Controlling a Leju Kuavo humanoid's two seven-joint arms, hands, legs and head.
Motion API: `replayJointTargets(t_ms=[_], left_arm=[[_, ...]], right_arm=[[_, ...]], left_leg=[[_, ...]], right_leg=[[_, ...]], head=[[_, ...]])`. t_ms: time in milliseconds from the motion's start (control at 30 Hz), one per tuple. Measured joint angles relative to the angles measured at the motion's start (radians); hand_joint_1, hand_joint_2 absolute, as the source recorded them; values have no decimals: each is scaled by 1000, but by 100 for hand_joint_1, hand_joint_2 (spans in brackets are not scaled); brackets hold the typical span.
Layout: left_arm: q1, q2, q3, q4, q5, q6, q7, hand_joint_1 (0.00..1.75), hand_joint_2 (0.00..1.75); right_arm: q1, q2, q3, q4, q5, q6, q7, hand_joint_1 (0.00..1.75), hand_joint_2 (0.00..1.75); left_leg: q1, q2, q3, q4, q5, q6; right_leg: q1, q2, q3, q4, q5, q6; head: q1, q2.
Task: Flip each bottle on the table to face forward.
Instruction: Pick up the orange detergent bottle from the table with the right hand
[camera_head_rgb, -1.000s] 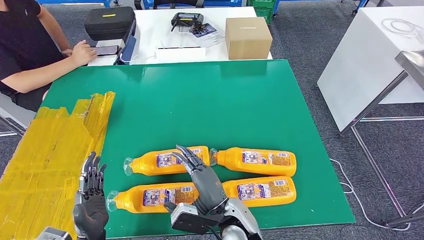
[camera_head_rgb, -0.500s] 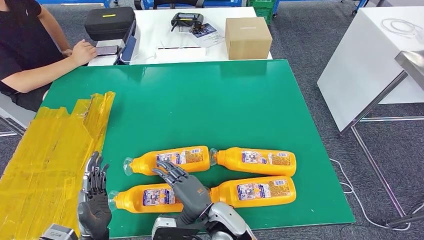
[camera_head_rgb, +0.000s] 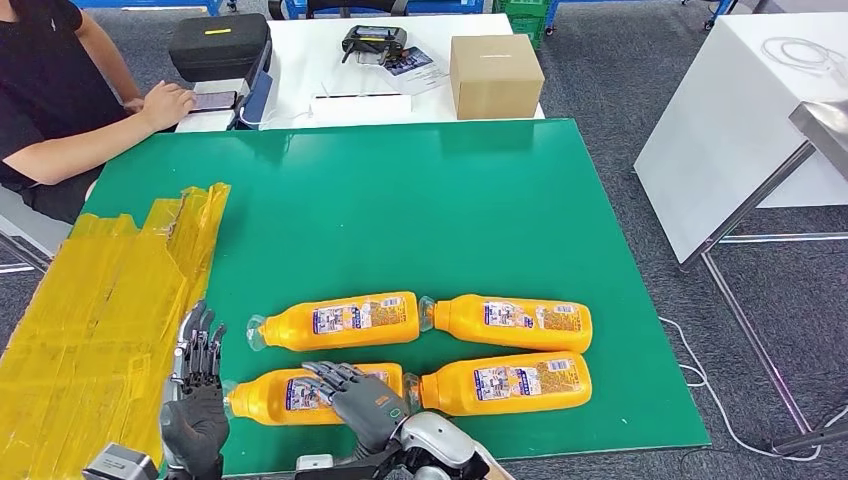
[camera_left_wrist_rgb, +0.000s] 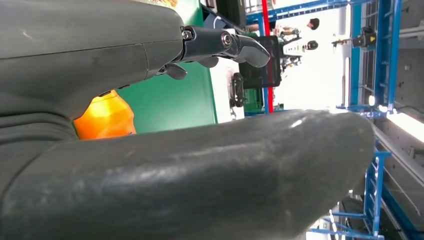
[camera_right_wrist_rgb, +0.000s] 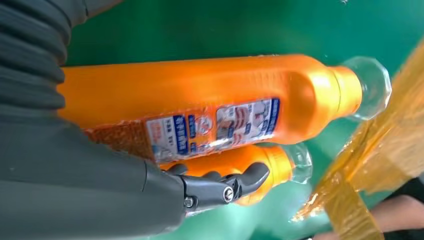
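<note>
Four orange bottles with clear caps lie on their sides on the green table (camera_head_rgb: 400, 210), caps pointing left. They are the back-left bottle (camera_head_rgb: 335, 320), back-right bottle (camera_head_rgb: 510, 322), front-left bottle (camera_head_rgb: 270, 396) and front-right bottle (camera_head_rgb: 510, 381). My right hand (camera_head_rgb: 358, 400) lies over the middle of the front-left bottle (camera_right_wrist_rgb: 200, 95) with its fingers (camera_right_wrist_rgb: 225, 187) stretched out, gripping nothing. The back-left bottle (camera_right_wrist_rgb: 260, 167) lies just beyond those fingers. My left hand (camera_head_rgb: 195, 405) stands open at the table's front-left edge, beside the front-left bottle's cap end (camera_left_wrist_rgb: 105, 117).
Yellow-taped cardboard (camera_head_rgb: 100, 320) covers the left part of the green table. Behind it a white table carries a cardboard box (camera_head_rgb: 495, 75) and a black case (camera_head_rgb: 220, 40). A person (camera_head_rgb: 60, 110) sits at the far left. Another white table (camera_head_rgb: 740, 120) stands at the right.
My right hand has drawn back and to the left, from over the back-left bottle down onto the front-left one. My left hand has edged slightly right. The bottles lie as before.
</note>
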Motion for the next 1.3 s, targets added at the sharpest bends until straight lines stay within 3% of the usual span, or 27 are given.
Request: replayJointTargets(t_ms=[267, 400, 433, 533, 567, 700, 967, 1300], left_arm=[[18, 0, 5, -4, 25, -6, 0, 0, 0], [20, 0, 7, -7, 30, -10, 0, 0, 0], [18, 0, 8, -7, 31, -14, 0, 0, 0], [15, 0, 12, -7, 34, -22, 0, 0, 0], [14, 0, 13, -7, 34, -24, 0, 0, 0], [8, 0, 14, -5, 34, -34, 0, 0, 0], [-8, 0, 15, 1, 39, -55, 0, 0, 0], [-16, 0, 19, 5, 46, -60, 0, 0, 0]], right_arm=[[-102, 20, 83, 147, 124, -5, 146, 0, 175], [-180, 33, 129, 256, 156, 67, 170, 6, 175], [-202, 36, 140, 282, 157, 88, 165, 21, 175], [-255, 44, 170, 344, 151, 125, 149, 115, 175], [-269, 46, 178, 359, 148, 135, 145, 136, 175], [-321, 49, 210, 408, 123, 182, 120, 171, 175], [-399, 47, 263, 460, 67, 257, 93, 175, 175], [-424, 47, 294, 482, 40, 277, 92, 175, 175]], left_leg=[[0, 1, 8, 0, -1, 0], [0, 2, 16, -1, -5, 0], [0, 4, 18, -1, -5, -1], [0, 6, 25, -1, -5, -1], [0, 6, 27, -1, -5, -1], [0, 6, 33, -1, -5, -1], [-2, 5, 39, -1, -6, 1], [-4, 3, 43, -1, -9, 4]], right_leg=[[0, 0, 2, 0, -1, 0], [0, 2, 3, -1, -2, -1], [0, 3, 4, -1, -1, -1], [0, 5, 9, -1, -1, -1], [0, 5, 11, -1, -1, -1], [0, 5, 17, -1, -2, -1], [-3, 5, 24, -1, -4, 2], [-5, 5, 29, -2, -8, 4]], head=[[0, 0], [0, 0], [0, 0], [0, 0], [0, 0], [0, 0], [0, 0], [-1, 0]])
